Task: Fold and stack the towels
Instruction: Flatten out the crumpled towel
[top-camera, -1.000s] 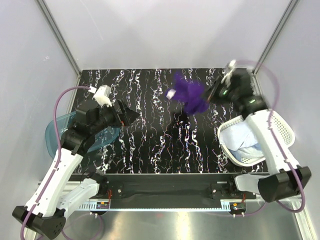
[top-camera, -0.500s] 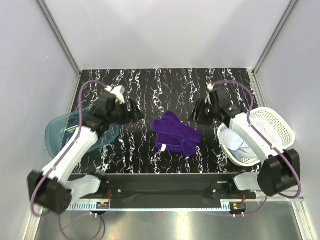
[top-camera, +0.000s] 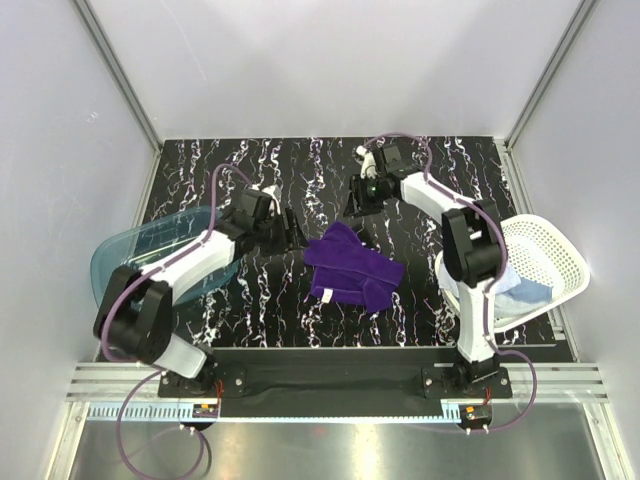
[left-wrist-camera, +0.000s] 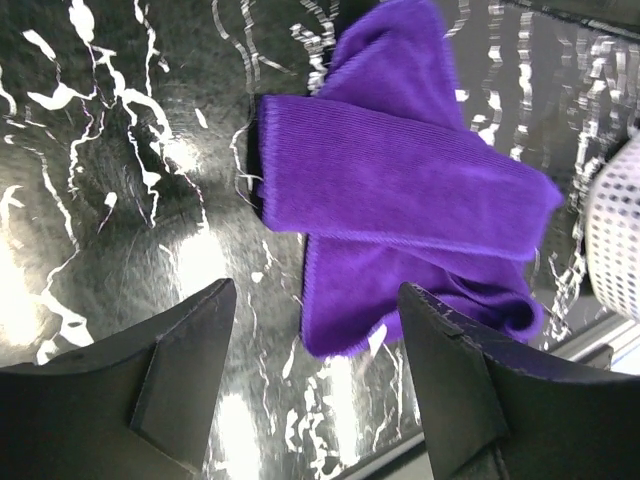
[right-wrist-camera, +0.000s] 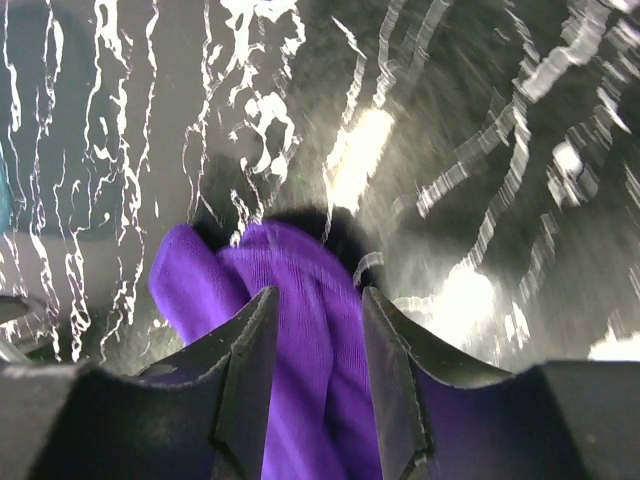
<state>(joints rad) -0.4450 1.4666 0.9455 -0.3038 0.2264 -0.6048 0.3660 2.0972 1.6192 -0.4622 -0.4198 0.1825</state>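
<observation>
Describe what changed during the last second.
The right gripper let the towel go; it fell from the air onto the table. Both then moved in: right gripper to its far end, left gripper to its left edge, open. Basket and tub stayed.

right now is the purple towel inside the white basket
No, the purple towel lies on the table, apart from the white basket.

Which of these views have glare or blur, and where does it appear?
Top external: the light is even and the picture is sharp, with the purple towel clear. Left wrist: there are bright glare patches on the glossy table, and the towel is in focus. Right wrist: blur smears the table's white veins, there is more glare, and the towel looks soft.
</observation>
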